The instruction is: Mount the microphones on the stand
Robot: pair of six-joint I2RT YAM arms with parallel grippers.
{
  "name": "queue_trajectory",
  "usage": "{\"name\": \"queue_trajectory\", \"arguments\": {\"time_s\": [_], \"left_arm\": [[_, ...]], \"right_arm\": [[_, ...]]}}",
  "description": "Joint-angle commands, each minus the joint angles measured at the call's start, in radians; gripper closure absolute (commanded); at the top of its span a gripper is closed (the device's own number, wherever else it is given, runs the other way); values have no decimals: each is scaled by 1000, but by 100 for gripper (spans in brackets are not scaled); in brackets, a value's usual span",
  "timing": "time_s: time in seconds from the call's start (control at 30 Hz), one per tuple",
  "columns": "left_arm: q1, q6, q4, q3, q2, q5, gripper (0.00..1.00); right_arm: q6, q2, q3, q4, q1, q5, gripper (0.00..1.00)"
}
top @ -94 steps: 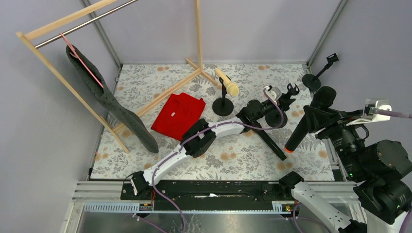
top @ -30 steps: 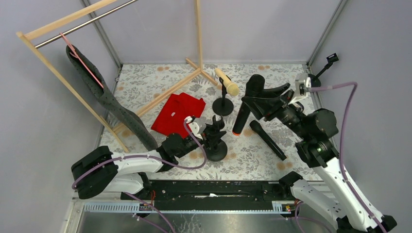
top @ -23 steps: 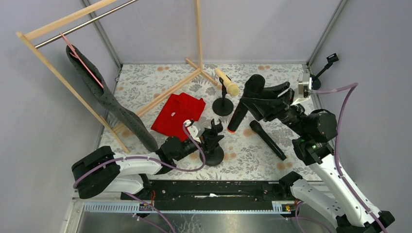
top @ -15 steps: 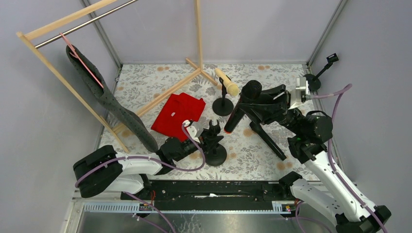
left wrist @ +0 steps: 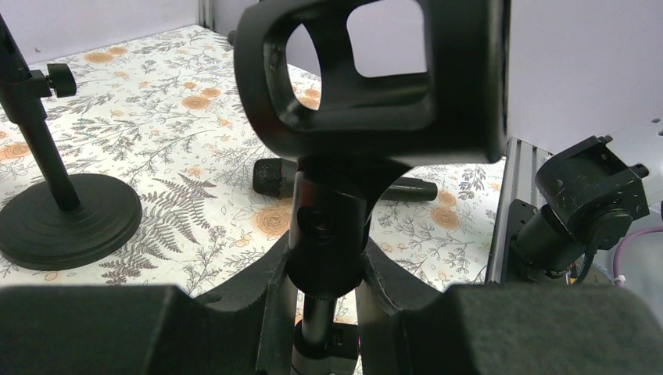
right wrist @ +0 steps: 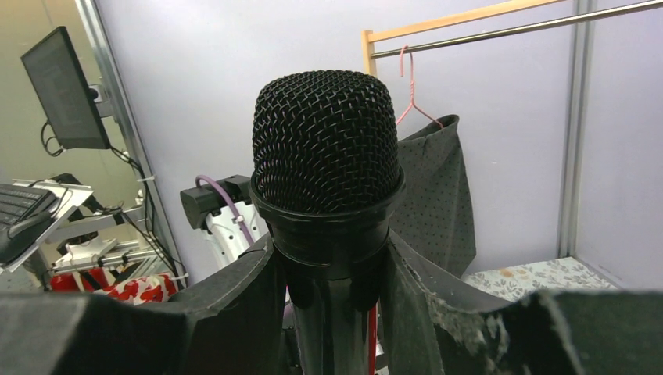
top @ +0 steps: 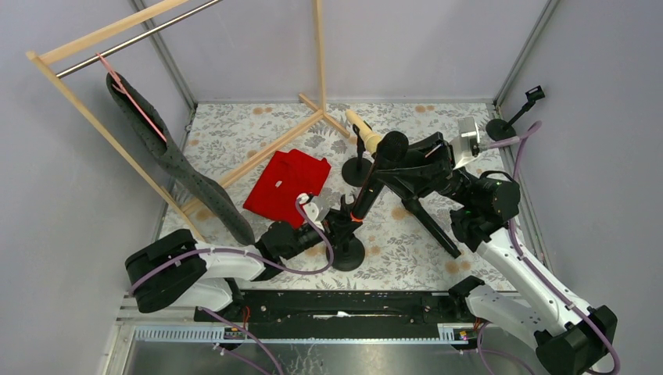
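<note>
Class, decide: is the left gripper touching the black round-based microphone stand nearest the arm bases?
Touching. The left wrist view shows the fingers of the left gripper pressed against both sides of the black microphone stand, below its clip.

No lettering, label, brand or number can be read in any view; nothing legible is borne by the microphone (right wrist: 326, 148), the stand (left wrist: 327, 234) or the monitor (right wrist: 66, 90).
</note>
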Motion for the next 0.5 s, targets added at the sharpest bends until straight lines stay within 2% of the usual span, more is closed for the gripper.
{"name": "queue_trajectory", "arguments": {"time_s": [0.0, 0.23, 0.47], "left_arm": [[4, -35, 163, 53, 10, 16, 100], [3, -37, 151, 68, 20, 20, 100], [3, -36, 140, 78, 21, 43, 100]], "right_arm": [[57, 11, 4, 132, 13, -24, 100], [64, 47, 3, 142, 33, -33, 100], [-17, 75, -16, 155, 50, -35, 100]]}}
